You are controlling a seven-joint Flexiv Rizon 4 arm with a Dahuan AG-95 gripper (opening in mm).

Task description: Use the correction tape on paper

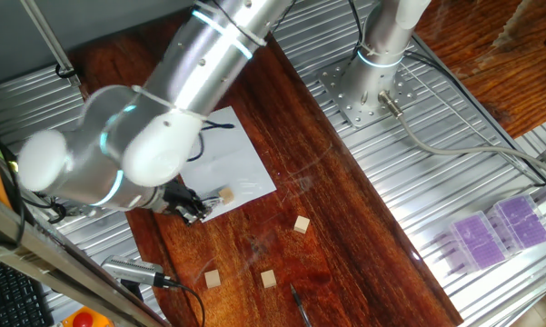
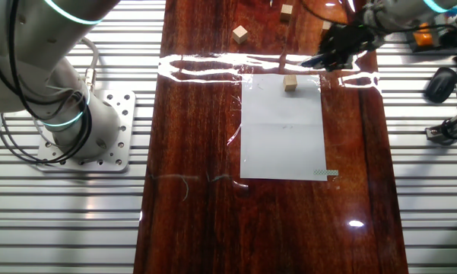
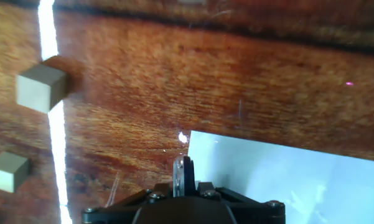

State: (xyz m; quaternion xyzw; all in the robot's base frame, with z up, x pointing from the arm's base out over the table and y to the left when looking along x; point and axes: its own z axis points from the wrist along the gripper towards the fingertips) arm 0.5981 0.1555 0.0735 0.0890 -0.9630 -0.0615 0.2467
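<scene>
Your gripper (image 2: pixel 328 59) sits low at paper's (image 2: pixel 283 144) far corner; something thin, pale-edged stands between fingers, probably correction tape (image 3: pixel 183 176), but grip unclear.

Risk: loose sheet drags when you pull.

Only fixed views show cube (image 2: pixel 290 83) resting on paper.

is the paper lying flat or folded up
Flat and spread out: the paper lies as one white rectangle on the table, with a wooden cube resting on it.
</scene>
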